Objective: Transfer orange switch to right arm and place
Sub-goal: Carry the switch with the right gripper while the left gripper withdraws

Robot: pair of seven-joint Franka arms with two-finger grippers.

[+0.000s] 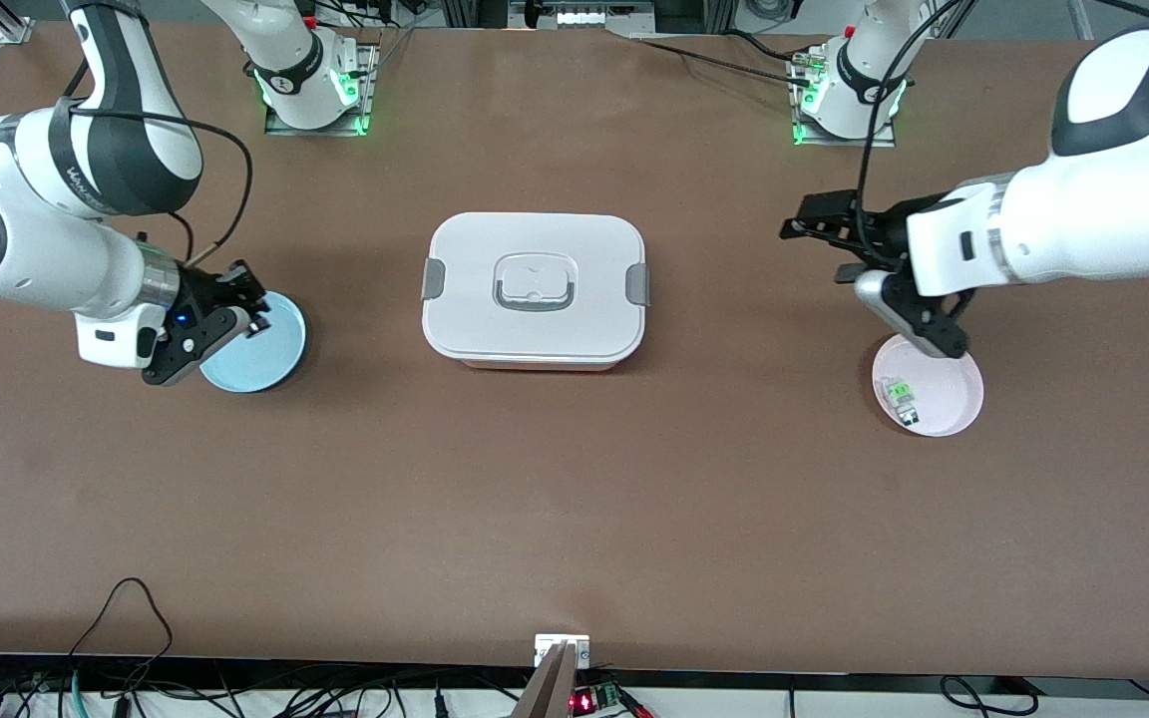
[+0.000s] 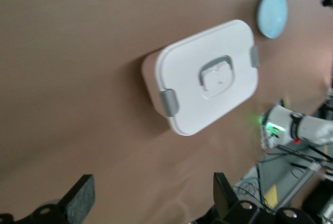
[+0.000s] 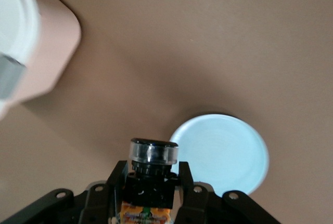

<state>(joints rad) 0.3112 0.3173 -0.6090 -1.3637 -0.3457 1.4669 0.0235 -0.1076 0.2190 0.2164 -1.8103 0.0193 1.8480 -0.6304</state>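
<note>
Overhead, right gripper jaws clenched on orange switch; left gripper jaws released above brown table.

Even, bright overhead light falls on the matte brown worktop, casting soft shadows. The white rectangular lidded box is blurred in the right wrist view.

The front view looks down from high across the counter, facing both arm bases. The left wrist view looks obliquely from well above the white lidded box, sharing it with the front view. The right wrist view sits close over the blue dish, just past its own pincer.
</note>
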